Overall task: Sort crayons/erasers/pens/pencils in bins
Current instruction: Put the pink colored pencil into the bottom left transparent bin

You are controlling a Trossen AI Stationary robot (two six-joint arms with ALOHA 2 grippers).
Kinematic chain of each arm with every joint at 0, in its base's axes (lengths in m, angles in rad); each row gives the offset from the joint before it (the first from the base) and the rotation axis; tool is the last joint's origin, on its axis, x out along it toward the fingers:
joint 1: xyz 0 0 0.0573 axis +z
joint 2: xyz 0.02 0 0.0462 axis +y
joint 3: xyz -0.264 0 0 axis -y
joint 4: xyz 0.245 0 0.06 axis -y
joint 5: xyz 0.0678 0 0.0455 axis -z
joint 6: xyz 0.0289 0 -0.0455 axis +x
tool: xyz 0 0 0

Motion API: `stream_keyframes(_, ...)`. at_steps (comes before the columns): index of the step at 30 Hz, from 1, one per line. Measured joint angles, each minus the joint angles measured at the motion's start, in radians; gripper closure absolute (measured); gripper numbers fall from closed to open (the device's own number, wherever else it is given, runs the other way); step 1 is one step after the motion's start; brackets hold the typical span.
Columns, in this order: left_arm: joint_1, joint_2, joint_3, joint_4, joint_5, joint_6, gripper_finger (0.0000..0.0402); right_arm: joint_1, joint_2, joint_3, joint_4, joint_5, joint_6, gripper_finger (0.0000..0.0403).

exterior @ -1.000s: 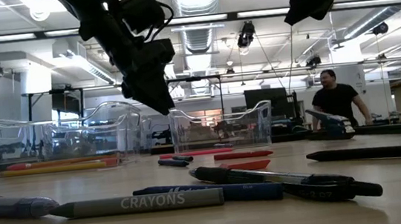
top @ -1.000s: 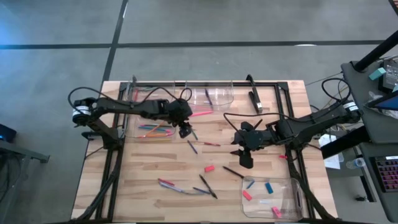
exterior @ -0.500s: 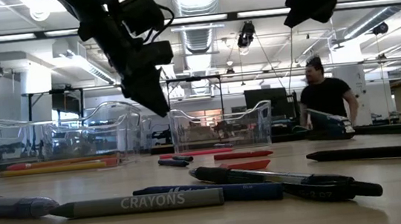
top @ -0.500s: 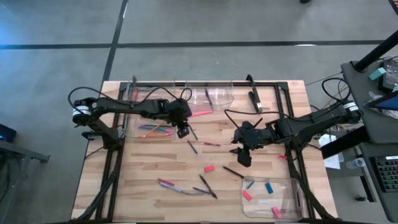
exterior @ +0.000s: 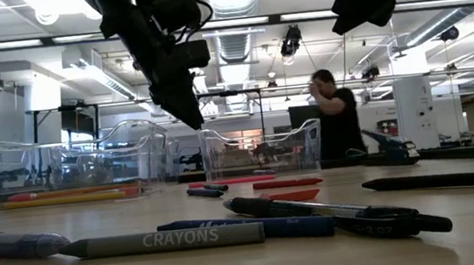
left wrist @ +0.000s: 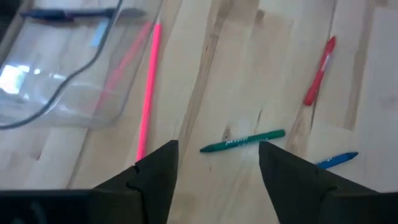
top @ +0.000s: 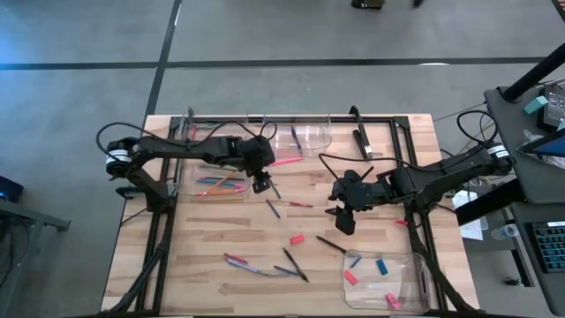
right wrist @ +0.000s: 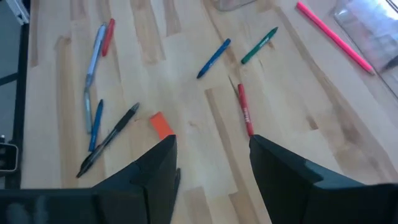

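The wooden table [top: 221,238] held four clear bins [top: 386,280]. Some erasers [top: 381,266] lay in the near right one; pens [top: 294,264] lay loose on the wood. The left claw [top: 259,184] and the right claw [top: 343,223] hung wide and empty.

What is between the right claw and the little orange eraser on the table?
Nothing visible. The right claw hangs open above bare wood, and the orange eraser lies loose just ahead, with only a black pen beside it.
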Motion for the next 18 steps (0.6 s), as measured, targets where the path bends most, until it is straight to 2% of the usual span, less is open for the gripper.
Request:
stream_keyframes(9, 0.0, 0.175, 0.133, -0.108, -0.005, 0.045, 0.0185, -0.004, 0.0, -0.001, 0.008, 0.027, -0.006, 0.0211)
stream_keyframes(14, 0.005, 0.253, 0.197, -0.118, -0.1, 0.051, 0.0185, -0.003, 0.0, -0.002, 0.022, 0.034, -0.005, 0.0211)
stream_keyframes(18, 0.02, 0.284, 0.206, -0.12, -0.11, 0.051, 0.0185, -0.003, 0.0, -0.002, 0.022, 0.035, -0.005, 0.0211)
